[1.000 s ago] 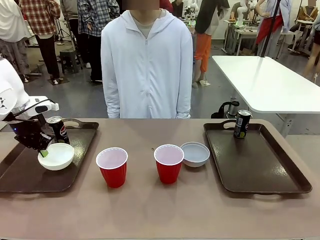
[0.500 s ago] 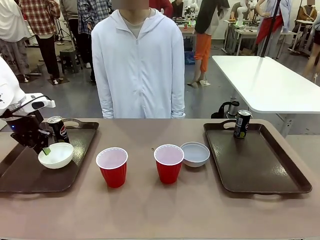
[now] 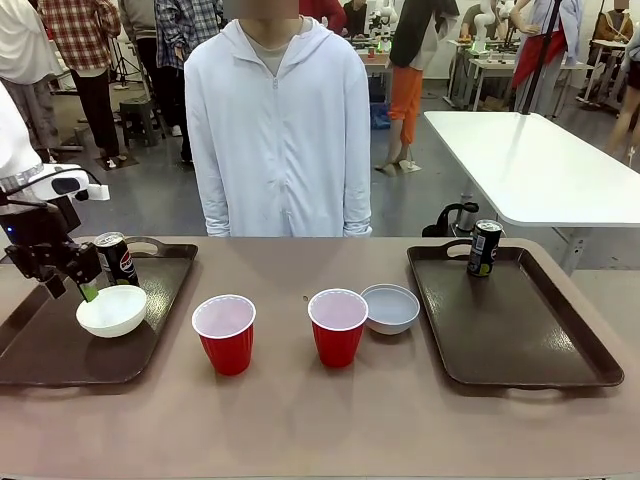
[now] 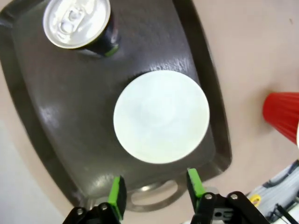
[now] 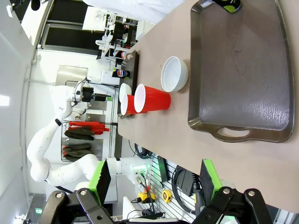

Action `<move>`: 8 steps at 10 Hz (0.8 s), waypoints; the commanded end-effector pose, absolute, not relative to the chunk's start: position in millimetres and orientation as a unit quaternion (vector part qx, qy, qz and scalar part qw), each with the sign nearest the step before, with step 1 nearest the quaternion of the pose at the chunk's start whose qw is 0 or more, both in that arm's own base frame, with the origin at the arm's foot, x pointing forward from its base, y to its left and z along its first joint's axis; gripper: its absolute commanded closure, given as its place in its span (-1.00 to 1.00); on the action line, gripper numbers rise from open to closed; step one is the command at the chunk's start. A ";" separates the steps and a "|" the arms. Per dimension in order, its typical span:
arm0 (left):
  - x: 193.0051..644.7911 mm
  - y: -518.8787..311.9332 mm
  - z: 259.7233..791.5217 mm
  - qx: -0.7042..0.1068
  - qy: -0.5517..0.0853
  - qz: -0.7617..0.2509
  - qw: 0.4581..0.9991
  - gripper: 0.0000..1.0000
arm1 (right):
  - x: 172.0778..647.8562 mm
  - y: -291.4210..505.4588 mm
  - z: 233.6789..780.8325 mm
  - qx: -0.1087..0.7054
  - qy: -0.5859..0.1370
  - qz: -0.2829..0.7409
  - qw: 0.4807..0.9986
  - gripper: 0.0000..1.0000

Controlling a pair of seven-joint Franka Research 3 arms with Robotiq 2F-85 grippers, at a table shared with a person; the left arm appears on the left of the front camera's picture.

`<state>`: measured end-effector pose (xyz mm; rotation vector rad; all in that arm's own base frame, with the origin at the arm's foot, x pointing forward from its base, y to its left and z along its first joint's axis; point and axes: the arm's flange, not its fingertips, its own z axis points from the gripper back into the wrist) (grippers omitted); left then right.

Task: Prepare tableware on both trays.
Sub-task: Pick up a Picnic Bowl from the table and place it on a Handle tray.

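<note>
Left tray [image 3: 40, 350]: carries a white bowl [image 3: 112, 310] and a dark can [image 3: 118, 258], near each other but apart.
Left gripper [image 3: 72, 290]: spread wide and empty, poised over the tray at the bowl's outer edge, close to the can.
Right tray [image 3: 520, 330]: a second can [image 3: 484, 247] stands upright at its far corner.
Right gripper [image 5: 154, 182]: spread wide and empty, off the table's [image 3: 300, 420] edge near the right tray.
Table middle: left cup [image 3: 224, 333] and right cup [image 3: 337, 326], both upright; a second bowl [image 3: 390, 307] sits just beside the right cup, contact unclear.
Hazards, as judged:
- A sideways swing of the left gripper could clip the bowl's rim or topple the slim can.
- Reaching for the second bowl could knock over the light cup next to it.
- A hard squeeze could buckle a thin cup wall.
- Both arms working the middle could foul each other.
Markings: the dark can bears a round red, white and blue emblem in the Pepsi style. The second can has a yellow-green patch low down. No lettering is legible
</note>
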<state>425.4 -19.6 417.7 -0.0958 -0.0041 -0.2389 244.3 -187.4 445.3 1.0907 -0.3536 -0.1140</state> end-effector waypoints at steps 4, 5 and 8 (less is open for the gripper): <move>434.4 -21.2 424.0 -0.011 -0.013 -0.097 0.995 -0.90 | 244.8 -187.1 445.2 0.522 -0.175 -0.048 0.833 -1.00; 426.9 -22.7 428.3 -0.039 -0.003 -0.121 0.992 -0.90 | 244.8 -187.1 445.2 0.522 -0.175 -0.048 0.833 -1.00; 426.9 -22.7 428.3 -0.039 -0.003 -0.121 0.992 -0.90 | 244.8 -187.1 445.2 0.522 -0.175 -0.048 0.833 -1.00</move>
